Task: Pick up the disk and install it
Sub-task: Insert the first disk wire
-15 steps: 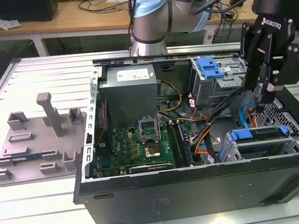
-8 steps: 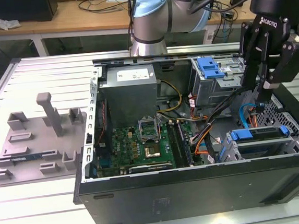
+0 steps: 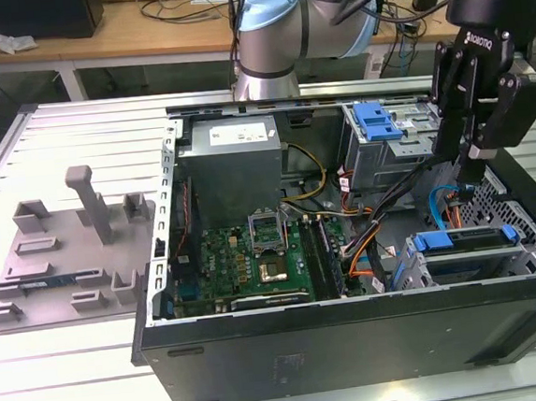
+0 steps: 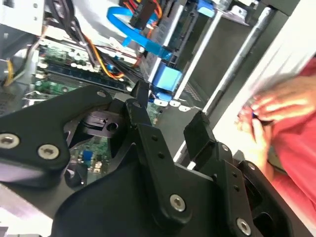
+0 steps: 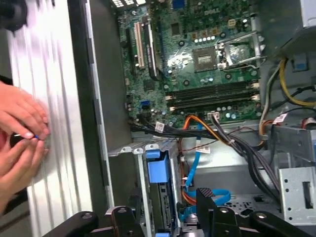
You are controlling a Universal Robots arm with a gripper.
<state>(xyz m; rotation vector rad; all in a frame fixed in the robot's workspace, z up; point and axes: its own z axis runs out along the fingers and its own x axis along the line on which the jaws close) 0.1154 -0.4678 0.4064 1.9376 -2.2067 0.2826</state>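
The disk (image 3: pixel 466 239), framed by its blue carrier bracket, sits in the drive cage at the exterior view's lower right corner of the open computer case (image 3: pixel 356 343). Its blue bracket also shows in both wrist views (image 5: pixel 158 170) (image 4: pixel 166 81). My gripper (image 3: pixel 472 160) hangs just above the cage, fingers apart with nothing between them. Both wrist views show the black fingers (image 4: pixel 143 106) (image 5: pixel 206 197) spread, with the gap (image 4: pixel 170 111) (image 5: pixel 165 210) empty.
A motherboard (image 3: pixel 254 253), a grey power supply (image 3: pixel 232 161) and orange, black and blue cables (image 3: pixel 383 233) fill the case. Another blue bracket (image 3: pixel 376 120) sits in an upper bay. A grey fixture (image 3: pixel 66 251) lies on the table. A person's hands (image 5: pixel 19 136) (image 4: pixel 269 116) are beside the case.
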